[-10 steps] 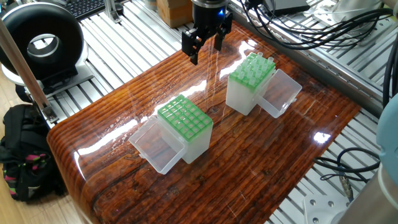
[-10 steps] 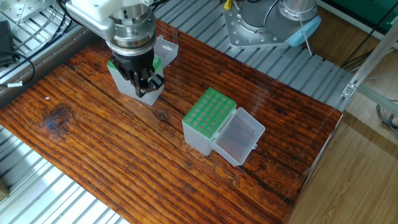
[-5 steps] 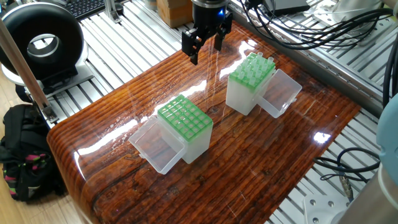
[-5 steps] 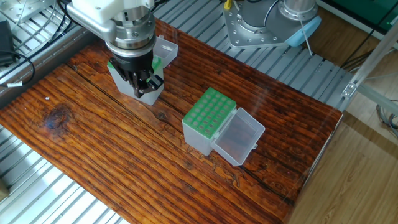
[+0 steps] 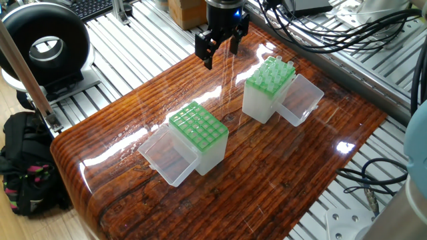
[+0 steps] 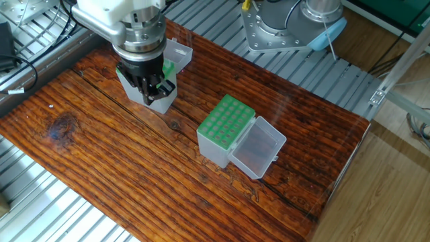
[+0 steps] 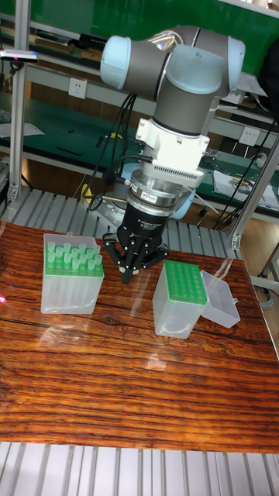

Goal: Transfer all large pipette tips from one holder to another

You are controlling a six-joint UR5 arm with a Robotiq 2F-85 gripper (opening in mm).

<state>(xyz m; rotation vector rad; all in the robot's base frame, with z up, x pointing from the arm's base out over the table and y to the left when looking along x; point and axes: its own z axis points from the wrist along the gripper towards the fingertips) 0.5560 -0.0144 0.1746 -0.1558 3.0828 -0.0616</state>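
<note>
Several large pipette tips (image 5: 271, 69) stand upright in the green grid of the far holder (image 5: 261, 100), which the tall fixed view shows on the left (image 7: 71, 271). The near holder (image 5: 197, 130) has a green grid with no tips showing in it (image 7: 183, 284). My gripper (image 5: 221, 56) hangs open above the wood, left of the tip-filled holder and apart from it, with nothing between its fingers. In the other fixed view my gripper (image 6: 155, 89) covers most of that holder (image 6: 133, 89). In the tall fixed view my gripper (image 7: 132, 270) hangs between the two holders.
Each holder has a clear hinged lid lying open beside it (image 5: 301, 100) (image 5: 162, 157). A black ring-shaped device (image 5: 44, 47) and a backpack (image 5: 23, 163) sit off the table's left end. Cables (image 5: 333, 33) run along the far right. The robot base (image 6: 289, 23) stands beyond the table.
</note>
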